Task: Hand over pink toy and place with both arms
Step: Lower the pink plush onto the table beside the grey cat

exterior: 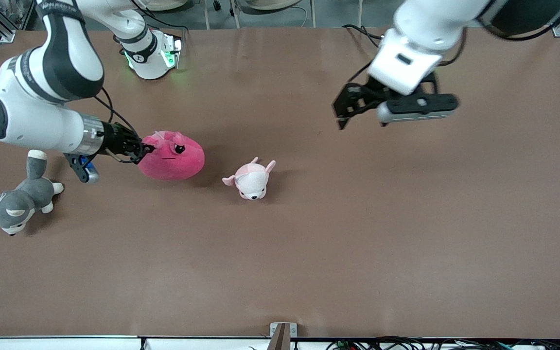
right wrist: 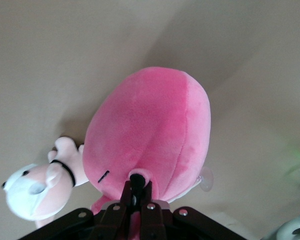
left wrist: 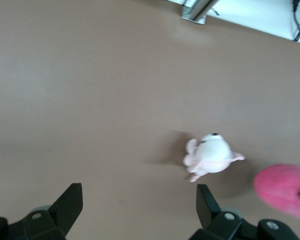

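The pink toy, a round hot-pink plush with black eyes, is held up over the brown table toward the right arm's end. My right gripper is shut on the plush's edge, pinching a fold of it between the fingers; in the right wrist view the toy fills the middle, with the gripper shut on it. My left gripper hangs open and empty over bare table toward the left arm's end; in the left wrist view the gripper shows wide apart, with the toy off to one side.
A small pale pink-and-white animal plush lies toward the table's middle. A grey-and-white dog plush lies at the right arm's end, nearer the front camera. The table's front edge carries a metal bracket.
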### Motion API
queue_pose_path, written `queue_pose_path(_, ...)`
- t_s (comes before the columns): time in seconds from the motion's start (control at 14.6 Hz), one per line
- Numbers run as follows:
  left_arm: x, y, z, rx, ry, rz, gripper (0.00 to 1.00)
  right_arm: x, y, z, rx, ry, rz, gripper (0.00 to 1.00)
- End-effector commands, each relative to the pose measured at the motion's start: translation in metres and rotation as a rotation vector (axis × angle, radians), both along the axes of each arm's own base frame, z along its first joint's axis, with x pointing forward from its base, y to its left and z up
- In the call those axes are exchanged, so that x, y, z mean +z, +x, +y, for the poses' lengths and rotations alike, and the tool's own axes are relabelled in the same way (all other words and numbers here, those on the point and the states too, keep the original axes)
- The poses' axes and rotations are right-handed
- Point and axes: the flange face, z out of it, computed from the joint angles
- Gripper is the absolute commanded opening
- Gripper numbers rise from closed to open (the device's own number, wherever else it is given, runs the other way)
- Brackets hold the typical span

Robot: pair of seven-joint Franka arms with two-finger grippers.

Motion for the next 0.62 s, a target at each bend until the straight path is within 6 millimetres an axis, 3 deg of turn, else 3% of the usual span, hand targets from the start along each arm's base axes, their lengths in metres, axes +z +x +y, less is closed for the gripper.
queue_pose_path(0.0,0.013,-0.008,0.051,-0.041,0.082,0.045,1.00,-0.019,-0.019,-0.030,0.024,-0.002,-0.017,0.01)
queue_pose_path(0.27,0.019,-0.004,0.132,-0.074,0.135,0.113,1.00,-0.058,-0.029,-0.070,0.037,-0.020,-0.041,0.02)
queue_pose_path(0.41,0.019,0.000,0.164,-0.038,0.141,0.118,1.00,-0.066,-0.030,-0.090,0.044,-0.011,-0.054,0.07)
queue_pose_path(0.48,0.018,0.000,0.177,-0.032,0.146,0.124,1.00,-0.067,-0.029,-0.094,0.038,-0.012,-0.055,0.28)
queue_pose_path(0.55,0.014,-0.002,0.195,-0.050,0.152,0.132,1.00,-0.069,-0.028,-0.096,0.039,-0.012,-0.053,0.58)
